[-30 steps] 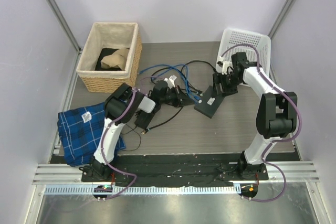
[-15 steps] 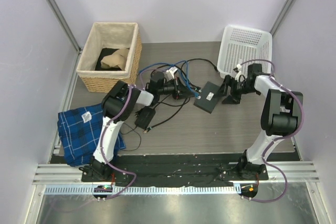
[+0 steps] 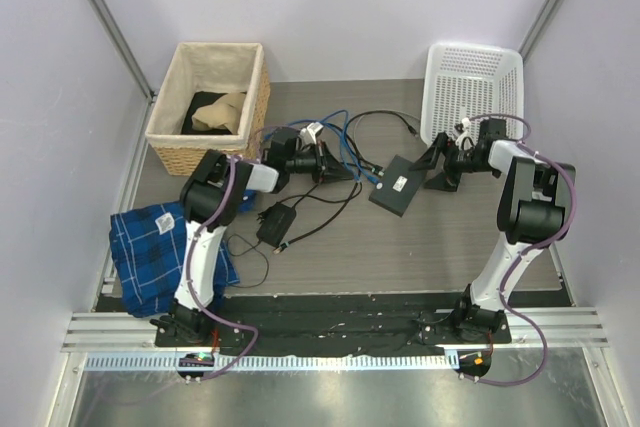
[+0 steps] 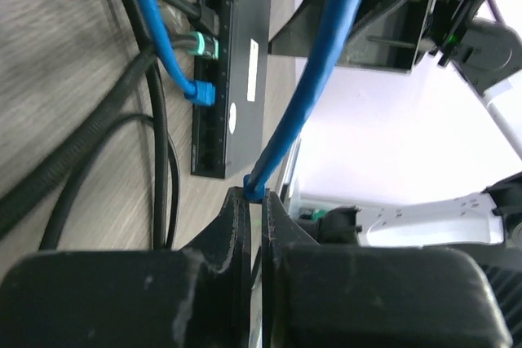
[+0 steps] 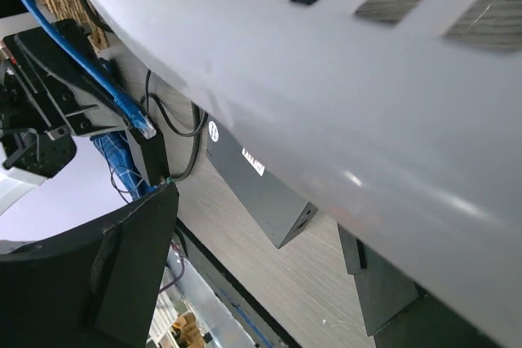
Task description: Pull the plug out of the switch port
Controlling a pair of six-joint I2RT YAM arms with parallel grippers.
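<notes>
At the far left of the overhead view lies a folded blue plaid cloth (image 3: 150,247), and above it, in the upper left, stands a woven wicker basket (image 3: 195,159) with a pale fabric liner. Toward the middle, the left gripper (image 3: 345,171) points right with its jaws pinched tight on a blue network cable (image 4: 318,79), which the left wrist view shows clamped between the fingertips. Lower in the frame, a small black power-adapter brick (image 3: 277,222) rests among loose black leads. Just right of centre, the flat black rectangular switch box (image 3: 398,187) with a small white label lies angled on the table, its socket row facing left. A black lead with a green collar (image 4: 200,42) sits in one socket. The cable's blue-booted plug (image 4: 204,94) lies just beside that row, and the right wrist view shows its clear tip bare. Just right of the box, the right gripper (image 3: 428,172) stands wide open, holding nothing. Behind it, a white perforated plastic basket (image 3: 470,87) fills the upper right.
</notes>
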